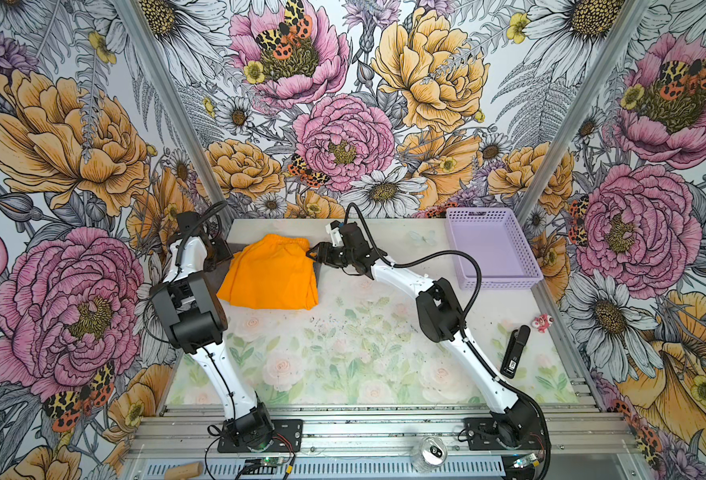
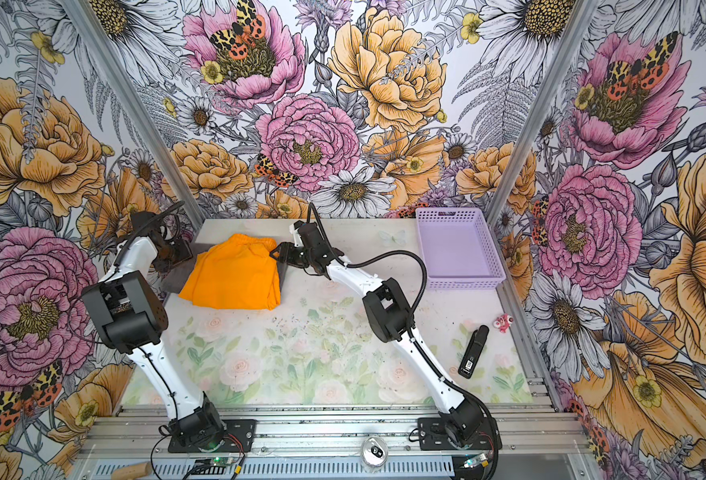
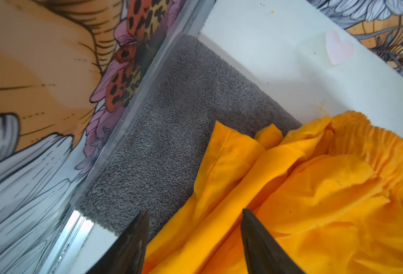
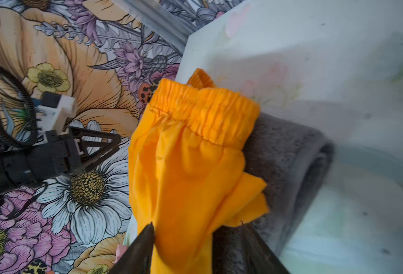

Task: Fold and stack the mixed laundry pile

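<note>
The bench (image 1: 343, 353) is the biggest thing, and it has a soft flower print on it. At its back right corner sits a light purple basket (image 1: 497, 283) with little holes in its walls.

The bright orange shorts (image 1: 270, 276) lie at the back left of the bench, well apart from the basket. Their stretchy waist faces the back wall. They rest on top of the dark grey towel (image 3: 172, 130). The towel is folded and fluffy, and it peeks out from under the shorts on both sides.

The left gripper (image 3: 194, 211) is at the left side of the shorts, close to the wall. Its two fingers are spread apart. The edge of the shorts and a bit of towel show between them, but they squeeze nothing.

The right gripper (image 4: 197, 223) is at the right side of the shorts, by the waist. Its fingers are spread apart too, with orange cloth showing in the gap.

Near the right edge of the bench lies a black stick-shaped thing (image 1: 514, 351). Just behind it sits a tiny pink and red toy (image 1: 542, 323).
</note>
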Tool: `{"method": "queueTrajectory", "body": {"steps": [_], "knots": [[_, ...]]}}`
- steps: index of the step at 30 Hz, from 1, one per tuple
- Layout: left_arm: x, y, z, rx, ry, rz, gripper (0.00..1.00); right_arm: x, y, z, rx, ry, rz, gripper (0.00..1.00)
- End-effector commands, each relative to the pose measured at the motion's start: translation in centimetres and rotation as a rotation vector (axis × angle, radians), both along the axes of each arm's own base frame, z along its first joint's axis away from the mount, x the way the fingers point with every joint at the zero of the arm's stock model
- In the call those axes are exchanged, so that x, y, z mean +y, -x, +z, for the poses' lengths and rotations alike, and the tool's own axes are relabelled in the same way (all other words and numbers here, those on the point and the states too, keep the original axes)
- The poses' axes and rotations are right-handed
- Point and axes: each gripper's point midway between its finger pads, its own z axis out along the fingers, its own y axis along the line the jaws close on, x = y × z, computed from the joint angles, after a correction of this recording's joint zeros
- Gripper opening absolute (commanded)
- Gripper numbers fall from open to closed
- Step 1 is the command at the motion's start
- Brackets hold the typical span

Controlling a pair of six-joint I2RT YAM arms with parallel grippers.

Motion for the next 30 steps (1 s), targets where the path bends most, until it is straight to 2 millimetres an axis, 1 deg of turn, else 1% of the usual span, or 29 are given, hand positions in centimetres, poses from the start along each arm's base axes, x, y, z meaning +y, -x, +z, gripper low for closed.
{"method": "queueTrajectory", "body": {"steps": [1, 6, 9, 10, 12, 14, 15, 18, 20, 23, 26, 28, 30], "knots": [[-0.3, 0.0, 3.8, -0.095, -0.044, 0.002, 0.71, -1.8, -0.2, 5.1, -0.095, 0.051, -0.050, 0.62], [-3.3, 0.6, 4.1, -0.148, 0.014, -0.035, 0.82, -4.6, 1.4, 6.9, -0.124, 0.129, -0.052, 0.64], [-5.5, 1.2, 3.6, -0.148, 0.065, -0.069, 0.88, -6.4, 3.2, 7.9, -0.153, 0.175, -0.038, 0.67], [-6.4, 1.7, 4.6, -0.174, 0.067, -0.083, 0.90, -7.2, 3.8, 8.0, -0.162, 0.195, -0.033, 0.69], [-8.3, 2.5, 4.4, -0.187, 0.095, -0.116, 0.95, -8.9, 5.1, 8.4, -0.190, 0.234, -0.020, 0.71], [-10.3, 3.7, 4.5, -0.211, 0.113, -0.153, 0.99, -11.2, 6.4, 8.3, -0.209, 0.284, -0.016, 0.73], [-11.2, 4.3, 4.1, -0.211, 0.115, -0.167, 0.99, -12.3, 7.0, 8.0, -0.212, 0.307, -0.017, 0.74], [-14.5, 6.3, 4.2, -0.265, 0.122, -0.230, 0.99, -16.3, 8.5, 8.1, -0.255, 0.381, -0.035, 0.77], [-16.6, 7.7, 4.4, -0.308, 0.097, -0.271, 0.99, -19.2, 9.4, 8.4, -0.301, 0.446, -0.058, 0.81], [-19.6, 8.8, 6.1, -0.395, 0.026, -0.337, 0.99, -23.7, 10.3, 8.5, -0.355, 0.540, -0.106, 0.87], [-21.1, 10.1, 6.8, -0.476, 0.026, -0.351, 0.99, -28.4, 10.7, 7.8, -0.365, 0.623, -0.172, 0.91], [-21.5, 10.8, 7.0, -0.513, -0.010, -0.349, 0.99, -32.1, 11.0, 7.5, -0.368, 0.681, -0.235, 0.93], [-21.7, 11.3, 7.2, -0.542, -0.049, -0.364, 0.99, -35.1, 11.4, 6.9, -0.373, 0.741, -0.288, 0.94]]}}
